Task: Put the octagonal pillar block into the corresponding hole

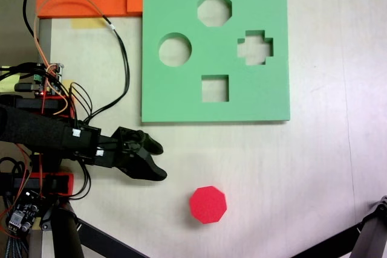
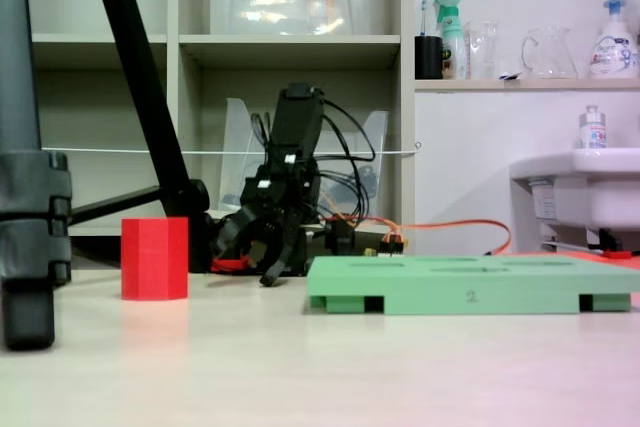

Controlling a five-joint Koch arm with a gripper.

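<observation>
The bright red foam octagonal pillar block [image 1: 208, 204] stands upright on the pale counter [image 1: 314, 167] in the lower middle of the top-down fixed view, well apart from the green square foam board [image 1: 266, 98] that fills the upper centre, whose eight-sided cutout, the corresponding hole [image 1: 214, 9], sits near the board's top edge above a round, a cross-shaped and a square cutout. The black fingers [image 1: 161, 160] lie at lower left of that view, only slightly apart and empty, near the block but not touching it. In the low side view the block [image 2: 154, 258] stands at left, the fingers [image 2: 247, 264] seemingly just above the counter behind it, and the board [image 2: 470, 292] lies flat at right.
</observation>
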